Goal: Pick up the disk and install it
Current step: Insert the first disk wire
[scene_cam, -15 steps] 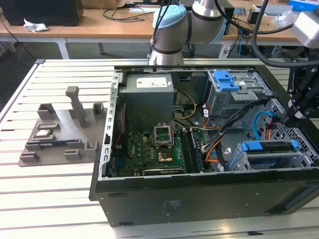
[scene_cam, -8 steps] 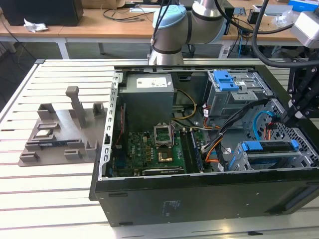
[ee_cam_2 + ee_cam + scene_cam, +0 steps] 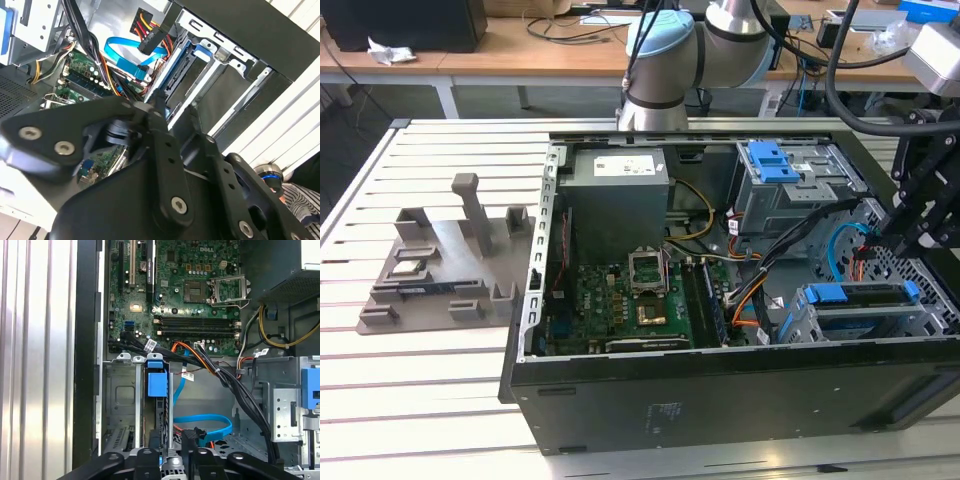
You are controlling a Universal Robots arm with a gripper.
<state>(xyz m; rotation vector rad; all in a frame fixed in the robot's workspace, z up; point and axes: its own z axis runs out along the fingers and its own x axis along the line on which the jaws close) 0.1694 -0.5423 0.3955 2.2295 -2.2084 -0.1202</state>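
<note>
Whether the fingers (image 3: 170, 460) are clenched I cannot tell; the disk (image 3: 156, 385) sits just beyond them, so press squarely along the drive bay (image 3: 120, 390).

Tool (image 3: 172, 462) above drive bay holding blue-framed disk (image 3: 156, 385); motherboard (image 3: 195, 295) beyond.

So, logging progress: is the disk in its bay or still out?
In. The disk, with its blue frame, sits seated in the drive bay, under the end effector.

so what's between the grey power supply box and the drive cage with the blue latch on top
In the exterior view, yellow and orange cables run across the gap between the power supply box and the drive cage.
</note>
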